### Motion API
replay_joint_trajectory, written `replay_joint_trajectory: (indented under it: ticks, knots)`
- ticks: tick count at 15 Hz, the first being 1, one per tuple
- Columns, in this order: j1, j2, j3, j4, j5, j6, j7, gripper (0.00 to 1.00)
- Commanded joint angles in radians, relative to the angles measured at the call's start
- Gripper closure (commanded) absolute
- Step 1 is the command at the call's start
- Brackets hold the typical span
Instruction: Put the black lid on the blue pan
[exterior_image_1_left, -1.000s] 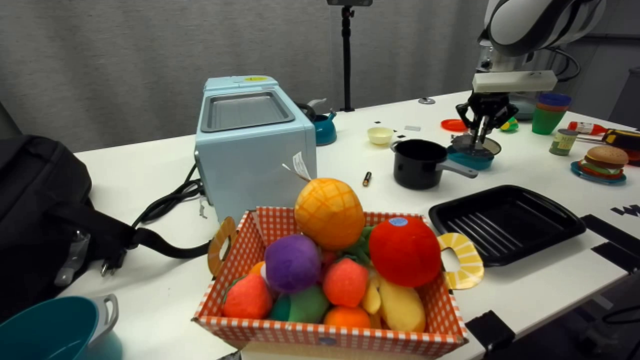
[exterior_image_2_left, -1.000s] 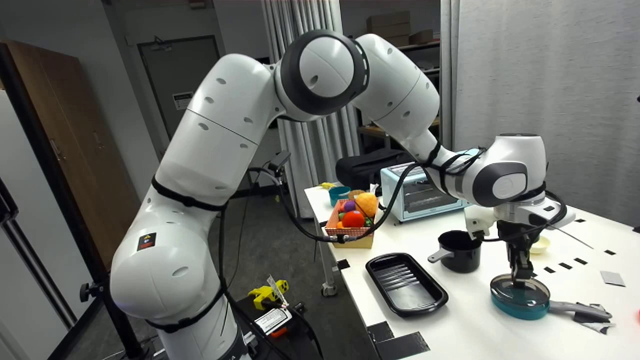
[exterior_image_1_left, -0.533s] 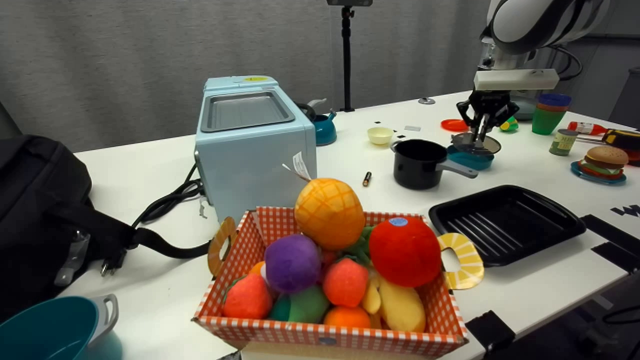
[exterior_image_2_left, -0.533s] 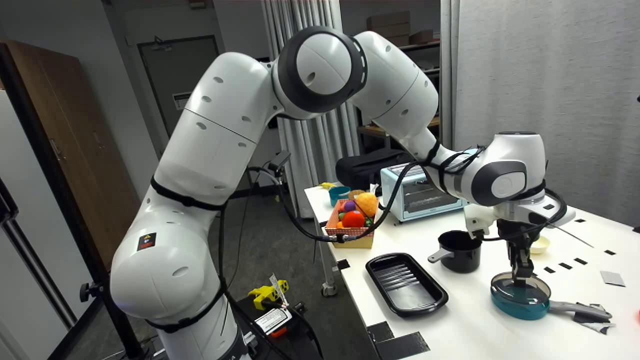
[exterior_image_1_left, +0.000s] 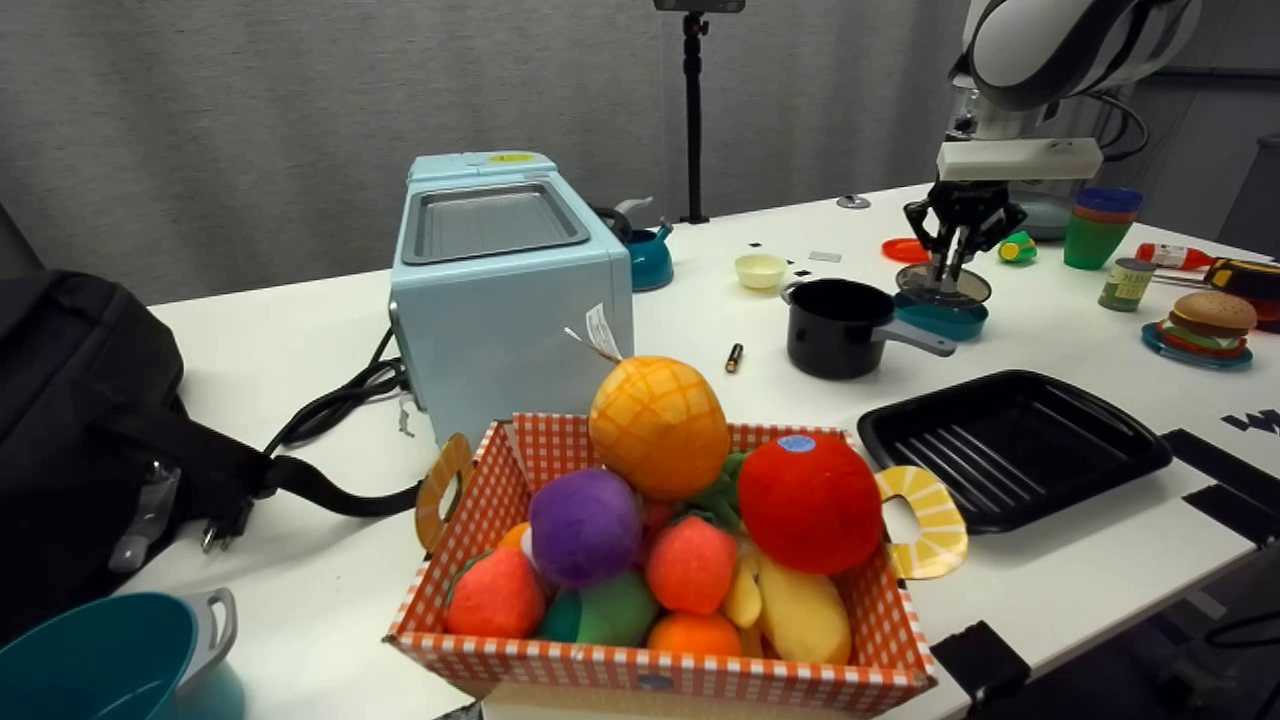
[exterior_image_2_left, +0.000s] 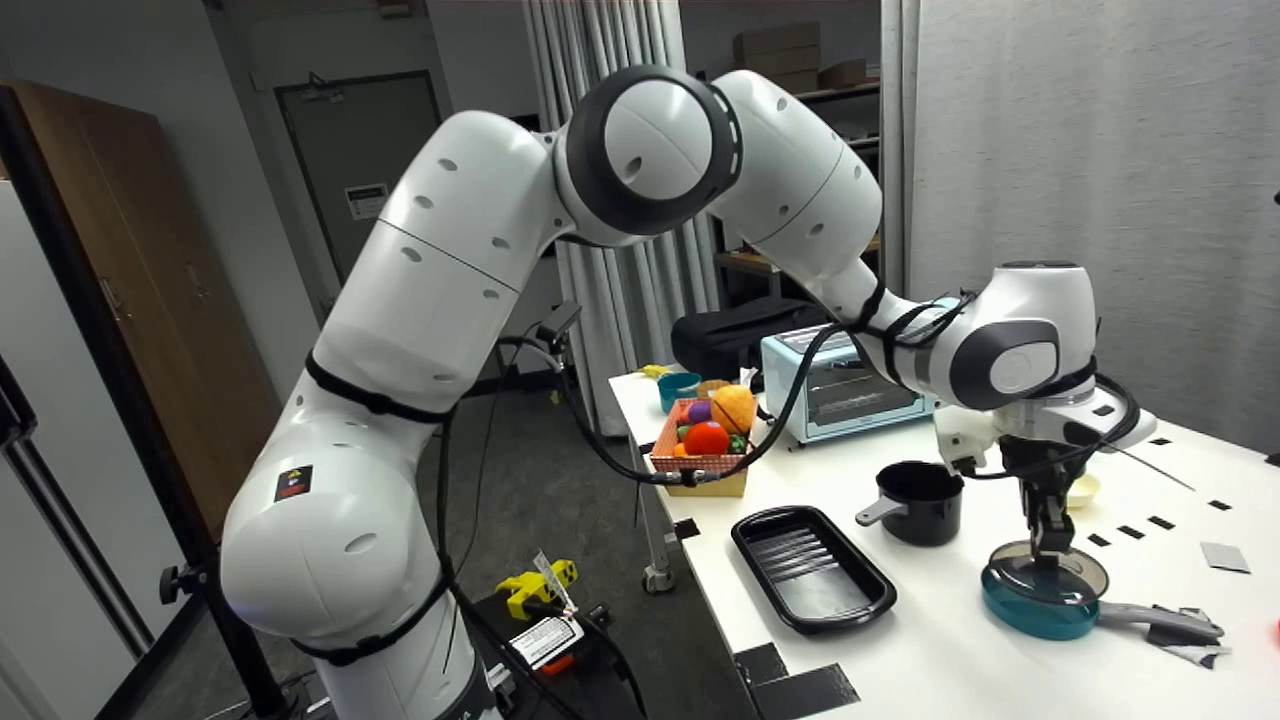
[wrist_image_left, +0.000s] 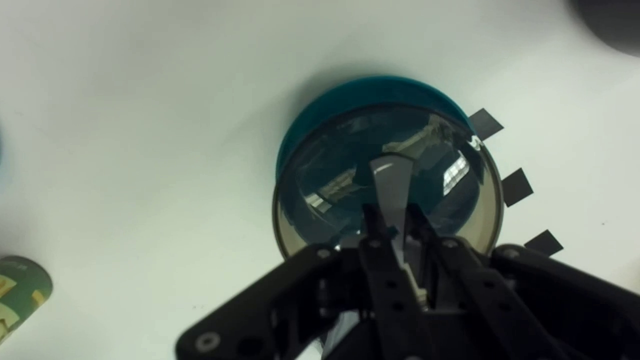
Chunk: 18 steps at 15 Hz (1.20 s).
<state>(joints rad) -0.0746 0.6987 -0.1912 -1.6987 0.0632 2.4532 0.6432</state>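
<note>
Two rims sit out of line in the wrist view: the black lid (wrist_image_left: 340, 172), dark but see-through, is held over the blue pan (wrist_image_left: 370, 90), leaving a teal crescent showing along the upper side and reaching past the pan along the lower. The jaws are closed on the lid's top; how they meet it is hard to make out, and I cannot tell whether lid and pan touch.

In an exterior view the pan's grey handle (exterior_image_2_left: 1135, 616) points right, and a stretch of white table (exterior_image_2_left: 960, 650) separates the pan from a ridged tray (exterior_image_2_left: 815, 580) close to the table's edge. The small black pot (exterior_image_2_left: 920, 512) stands near the pan, apart from it.

The wrist view cuts off a can (wrist_image_left: 22, 297) at the left. The arm (exterior_image_2_left: 790, 170) covers part of a pale bowl (exterior_image_2_left: 1083, 491); an oven (exterior_image_1_left: 520, 330) hides part of a kettle (exterior_image_1_left: 652, 262). Dark tape squares (wrist_image_left: 517, 186) mark the table, and a grey curtain (exterior_image_1_left: 400, 90) hangs behind.
</note>
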Motion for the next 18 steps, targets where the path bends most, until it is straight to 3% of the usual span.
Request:
replay_joint_trajectory:
  ticks: [1,8,18]
  knots:
    - [0.009,0.034,-0.007,0.05,0.011,-0.049,-0.011,0.55]
    - [0.009,0.035,-0.003,0.056,0.013,-0.081,-0.019,0.02]
    - [0.049,-0.159,-0.013,-0.131,-0.027,-0.036,-0.065,0.0]
